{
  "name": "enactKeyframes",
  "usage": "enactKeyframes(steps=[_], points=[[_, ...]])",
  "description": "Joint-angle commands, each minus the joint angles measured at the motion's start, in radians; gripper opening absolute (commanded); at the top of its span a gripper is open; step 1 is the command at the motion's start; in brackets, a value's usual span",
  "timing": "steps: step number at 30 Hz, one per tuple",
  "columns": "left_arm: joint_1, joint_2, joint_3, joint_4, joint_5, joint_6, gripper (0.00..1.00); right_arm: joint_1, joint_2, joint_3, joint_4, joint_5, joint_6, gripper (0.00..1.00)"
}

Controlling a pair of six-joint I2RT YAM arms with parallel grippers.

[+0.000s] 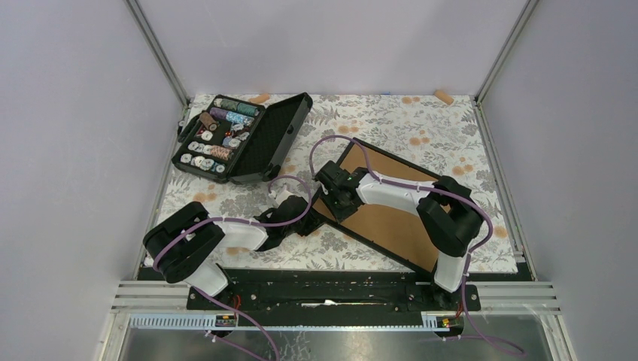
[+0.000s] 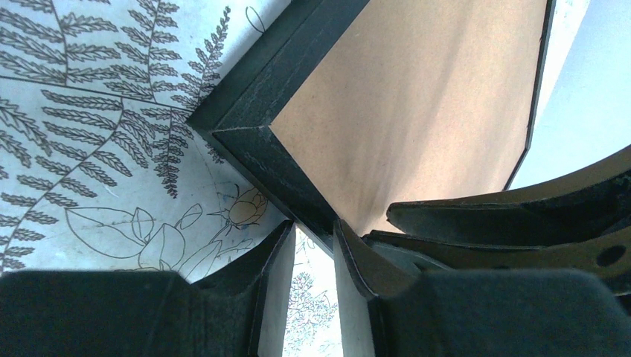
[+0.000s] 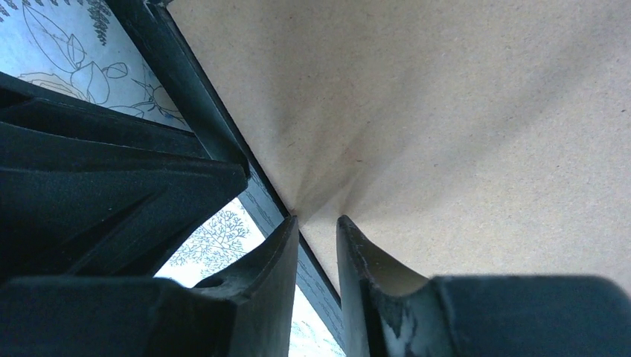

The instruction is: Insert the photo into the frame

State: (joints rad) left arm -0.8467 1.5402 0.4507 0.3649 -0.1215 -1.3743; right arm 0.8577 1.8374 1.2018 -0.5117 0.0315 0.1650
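Note:
The frame (image 1: 391, 218) lies back up on the flowered cloth, its brown board showing inside a thin black rail. The photo is not in view. My left gripper (image 1: 299, 204) is at the frame's front rail near the left corner. In the left wrist view the gripper (image 2: 316, 227) has its jaws a little apart, the tips at the rail's (image 2: 245, 97) outer edge and cloth showing between them. My right gripper (image 1: 332, 195) is on the same rail further to the right. In the right wrist view it (image 3: 318, 219) straddles the rail, one finger on the board (image 3: 446, 111), one outside.
An open black case of poker chips (image 1: 241, 135) stands at the back left. Two small tan pieces (image 1: 259, 98) (image 1: 444, 96) lie at the back edge. Walls enclose the table on three sides. The right arm reaches over the frame's near half.

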Motion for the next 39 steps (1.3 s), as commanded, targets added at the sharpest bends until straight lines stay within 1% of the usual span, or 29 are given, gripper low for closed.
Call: enactKeyframes(steps=[1,6,11,16,21,25,27,29,32,34,37,39], points=[[-0.003,0.077,-0.069,-0.286,-0.039,0.037,0.33,0.01,0.086,0.02,-0.027,0.064,0.01,0.3],[-0.002,0.08,-0.066,-0.3,-0.041,0.031,0.33,0.01,0.133,0.04,-0.07,0.119,0.031,0.27],[-0.002,0.081,-0.064,-0.319,-0.042,0.023,0.33,0.01,0.2,0.056,-0.094,0.165,0.047,0.21],[-0.003,0.08,-0.063,-0.323,-0.047,0.024,0.33,0.011,0.269,0.071,-0.117,0.21,0.056,0.2],[-0.003,0.085,-0.06,-0.321,-0.047,0.028,0.33,0.014,0.301,0.084,-0.125,0.247,0.073,0.21],[-0.001,0.082,-0.061,-0.322,-0.05,0.032,0.33,0.013,0.327,0.067,-0.137,0.362,0.097,0.21],[0.004,0.08,-0.065,-0.324,-0.05,0.035,0.33,0.014,0.321,0.046,-0.135,0.425,0.111,0.15],[0.004,0.077,-0.07,-0.323,-0.051,0.036,0.33,0.006,0.292,0.023,-0.098,0.409,0.115,0.11],[0.007,0.075,-0.068,-0.327,-0.049,0.044,0.33,-0.005,0.209,0.021,-0.056,0.325,0.124,0.11],[0.006,0.065,-0.062,-0.339,-0.056,0.056,0.32,-0.005,0.137,0.044,-0.049,0.293,0.129,0.17],[0.007,0.027,-0.047,-0.361,-0.076,0.083,0.32,-0.012,0.033,0.075,-0.053,0.279,0.148,0.29],[0.007,-0.001,-0.034,-0.379,-0.092,0.105,0.32,-0.033,-0.026,0.077,-0.048,0.232,0.154,0.36]])
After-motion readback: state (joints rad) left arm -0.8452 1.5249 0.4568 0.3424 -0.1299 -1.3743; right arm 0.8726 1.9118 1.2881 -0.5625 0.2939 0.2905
